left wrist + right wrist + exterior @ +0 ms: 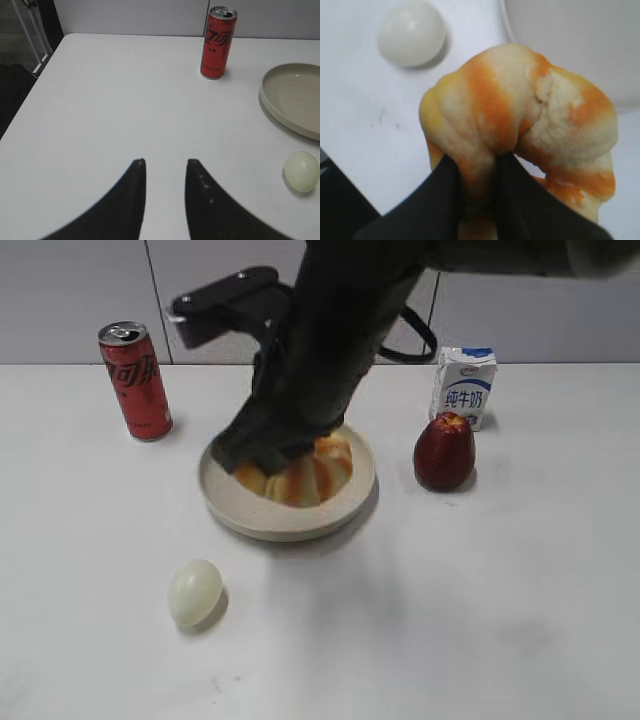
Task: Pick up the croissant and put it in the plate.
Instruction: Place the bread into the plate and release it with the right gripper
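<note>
The right gripper (472, 167), fingers pinching the orange-and-cream ridged croissant (520, 130), holds it over the round beige plate (290, 525), seemingly not yet seated. Next: lower, then release. The left gripper (165, 167) idles, fingers narrowly apart and empty.

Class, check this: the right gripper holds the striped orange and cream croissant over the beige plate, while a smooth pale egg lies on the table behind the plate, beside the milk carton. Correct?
One error. The smooth pale egg lies in front of the round beige plate, not beside the white and blue milk carton; the exterior view shows it. The right gripper does hold the striped orange and cream croissant.
</note>
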`<action>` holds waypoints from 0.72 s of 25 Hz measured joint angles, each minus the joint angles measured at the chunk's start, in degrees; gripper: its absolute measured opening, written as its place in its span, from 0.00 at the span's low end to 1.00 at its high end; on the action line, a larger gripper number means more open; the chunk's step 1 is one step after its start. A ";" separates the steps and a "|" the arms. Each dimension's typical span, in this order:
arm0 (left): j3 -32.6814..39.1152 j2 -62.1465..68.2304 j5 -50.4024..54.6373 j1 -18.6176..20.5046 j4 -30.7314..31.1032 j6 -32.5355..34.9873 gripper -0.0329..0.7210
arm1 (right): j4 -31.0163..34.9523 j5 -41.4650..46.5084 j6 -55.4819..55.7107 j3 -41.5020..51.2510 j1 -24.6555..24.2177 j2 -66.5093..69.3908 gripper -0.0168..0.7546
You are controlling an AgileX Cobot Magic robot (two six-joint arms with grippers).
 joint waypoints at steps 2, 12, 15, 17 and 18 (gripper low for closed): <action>0.00 0.00 0.00 0.00 0.00 0.00 0.31 | -0.25 0.56 0.00 -4.20 -1.57 3.00 0.18; 0.00 0.00 0.00 0.00 0.00 0.00 0.31 | 0.11 2.06 0.16 -21.40 -5.98 22.03 0.18; 0.00 0.00 0.00 0.00 0.00 0.00 0.31 | 2.53 2.92 0.17 -23.23 -5.98 25.92 0.20; 0.00 0.00 0.00 0.00 0.00 0.00 0.31 | 3.23 3.21 0.17 -23.36 -5.98 26.94 0.36; 0.00 0.00 0.00 0.00 0.00 0.00 0.31 | 3.28 3.26 0.17 -23.41 -5.98 27.10 0.51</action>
